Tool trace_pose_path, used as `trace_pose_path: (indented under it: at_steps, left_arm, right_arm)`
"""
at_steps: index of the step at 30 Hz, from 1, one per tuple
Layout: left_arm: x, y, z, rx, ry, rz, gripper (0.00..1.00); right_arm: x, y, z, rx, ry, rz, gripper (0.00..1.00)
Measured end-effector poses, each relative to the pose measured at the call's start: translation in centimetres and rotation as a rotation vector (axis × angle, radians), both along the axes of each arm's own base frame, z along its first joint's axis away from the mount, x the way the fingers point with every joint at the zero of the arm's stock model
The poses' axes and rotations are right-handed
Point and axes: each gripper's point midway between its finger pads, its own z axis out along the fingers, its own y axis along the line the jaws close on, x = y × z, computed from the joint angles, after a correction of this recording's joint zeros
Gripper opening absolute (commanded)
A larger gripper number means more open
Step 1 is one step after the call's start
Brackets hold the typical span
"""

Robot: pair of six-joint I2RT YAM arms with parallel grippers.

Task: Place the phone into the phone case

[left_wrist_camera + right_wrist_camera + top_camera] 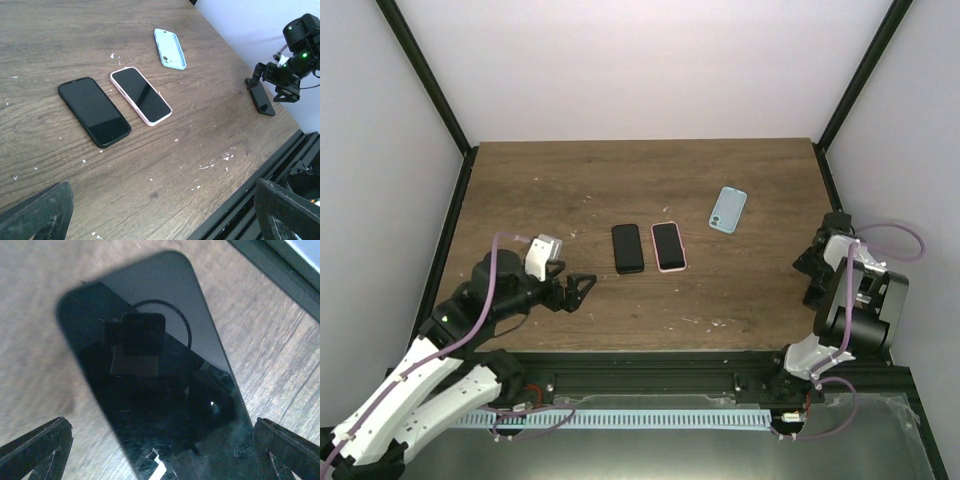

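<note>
Black phone (155, 380) right beneath my right pincer (160, 452); jaws wide apart, gripping nothing.
Best, I judge: close square on the long edges, lift level; glossy, may slip. Target, a pale blue case (728, 209), lies at ten o'clock, well apart. Nearby, a black handset (628, 248) and pink-cased handset (668, 246), side by side at nine o'clock, block nothing. My left pincer (160, 212) is open, empty.

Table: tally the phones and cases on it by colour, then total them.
Black: 2, the black rectangular phone mid-table and the glossy black phone at the right edge.
Pink: 1, the pink-rimmed rectangular phone.
Light blue: 1, the light blue plastic phone case.
Total: 4.
</note>
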Motion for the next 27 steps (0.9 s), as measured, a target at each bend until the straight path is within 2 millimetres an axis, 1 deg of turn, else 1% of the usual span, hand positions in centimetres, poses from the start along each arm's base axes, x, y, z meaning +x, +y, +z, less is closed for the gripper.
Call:
trace_pose_path:
  at_steps: [2,5,11,13,18,27]
  left_arm:
    - [0.0,-0.1,-0.2,0.004,0.005,-0.003,1.0]
    - [0.0,-0.1,-0.1,0.004,0.004,-0.008,1.0]
    - [-0.2,-0.1,0.1,-0.005,-0.004,-0.016,1.0]
    - [-0.2,-0.1,0.1,-0.005,-0.003,-0.018,1.0]
    - [-0.3,-0.2,0.1,-0.006,-0.002,-0.02,1.0]
    - [-0.3,-0.1,0.0,-0.006,-0.002,-0.019,1.0]
  right_arm:
    - [-0.8,-0.2,-1.0,0.024,0.014,-0.016,1.0]
    - [-1.4,-0.6,-1.5,0.04,0.016,-0.039,1.0]
    - [-1.2,-1.8,-1.8,0.072,-0.034,-0.072,1.0]
    - [-1.1,-1.9,-2.2,0.089,-0.038,-0.077,1.0]
    - [-0.5,-1.9,-2.3,0.104,-0.068,-0.065,0.99]
    - [0.4,-1.1,-2.2,0.136,-0.113,0.004,0.87]
